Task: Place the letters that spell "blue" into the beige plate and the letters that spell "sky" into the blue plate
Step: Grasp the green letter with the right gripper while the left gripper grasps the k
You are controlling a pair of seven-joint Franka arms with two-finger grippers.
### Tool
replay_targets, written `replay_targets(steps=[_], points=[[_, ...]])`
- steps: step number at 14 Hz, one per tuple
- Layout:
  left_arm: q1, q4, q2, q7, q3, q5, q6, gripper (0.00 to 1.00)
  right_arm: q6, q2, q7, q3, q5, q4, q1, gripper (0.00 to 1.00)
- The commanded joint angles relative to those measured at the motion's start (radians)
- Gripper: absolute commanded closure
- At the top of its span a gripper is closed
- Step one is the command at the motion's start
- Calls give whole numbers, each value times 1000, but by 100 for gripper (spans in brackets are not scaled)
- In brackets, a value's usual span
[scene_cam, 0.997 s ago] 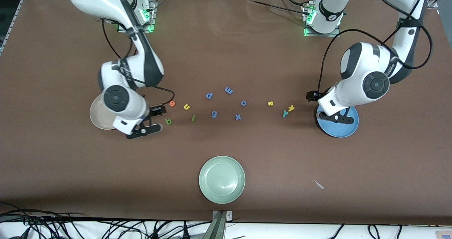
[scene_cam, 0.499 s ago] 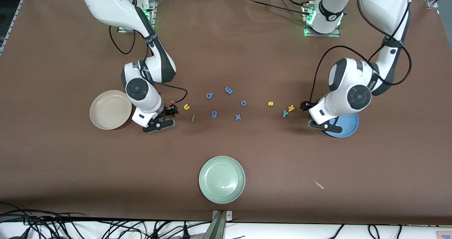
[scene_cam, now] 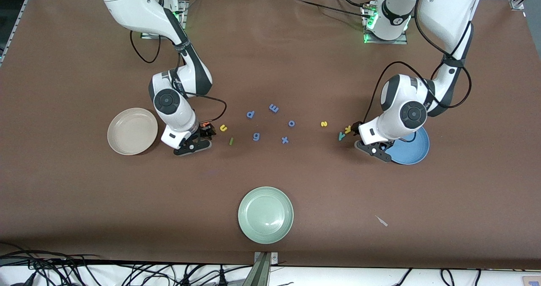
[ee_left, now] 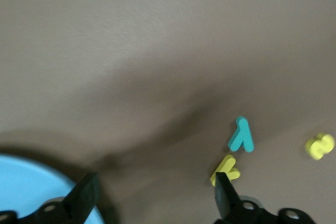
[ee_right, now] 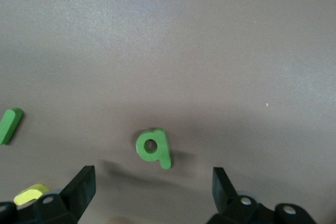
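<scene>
My right gripper [scene_cam: 198,139] hangs open over the dark green b [ee_right: 154,148], which lies on the cloth just ahead of its fingertips [ee_right: 79,182]; the front view hides the b. Beside it are the orange e [scene_cam: 206,124], yellow u [scene_cam: 223,128] and green l [scene_cam: 231,140]. The beige plate [scene_cam: 132,131] holds nothing. My left gripper [scene_cam: 367,139] is open between the blue plate [scene_cam: 410,148] and the yellow k [scene_cam: 348,129] with the teal y [scene_cam: 341,136]. One finger [ee_left: 223,192] is close to the k [ee_left: 226,170]. The yellow s [scene_cam: 323,123] lies toward the middle.
Several periwinkle letters [scene_cam: 256,136] are scattered mid-table between the two groups. A pale green plate [scene_cam: 265,214] sits nearer the front camera. A small white scrap [scene_cam: 381,221] lies toward the left arm's end.
Both arms moved off their plates toward the middle. The right gripper now covers the b; the left gripper came from over the blue plate to beside the k and y.
</scene>
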Motion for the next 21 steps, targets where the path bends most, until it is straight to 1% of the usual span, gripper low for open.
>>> replay_targets(steps=[1,2,3,7,8,10,12,14,16,18,19,20,21], points=[[-8,-24,-7,75,-11,-21,21,10,39,5,6,8,12,-20,-4,12],[-9,-24,-9,64,-17,-21,18,10,42,5,6,8,12,-18,-4,17],[-11,-24,-9,59,-33,-23,17,10,44,6,6,8,12,-17,-6,24],[-26,-23,-9,59,-42,-21,21,9,48,17,6,11,12,-9,-12,28],[-26,-24,-9,59,-42,-21,23,9,48,22,5,17,21,-4,-14,30],[-27,-38,-9,59,-50,-21,30,10,62,34,3,24,45,6,-14,32],[-27,-53,-9,59,-56,-20,44,11,65,36,-4,28,46,7,-14,56],[-26,-77,-9,59,-59,-20,73,12,67,36,-11,28,46,7,-15,76],[-26,-104,-10,59,-71,-20,96,18,74,42,-34,28,47,7,-17,99],[-26,-126,-12,59,-76,-20,112,18,67,36,-38,28,47,11,-29,100],[-26,-132,-15,59,-82,-20,112,19,30,30,-47,28,47,26,-41,100],[-26,-133,-16,59,-85,-20,112,22,-20,25,-72,26,49,43,-49,100],[-26,-135,-16,59,-85,-20,112,26,-33,25,-77,26,53,54,-50,100]])
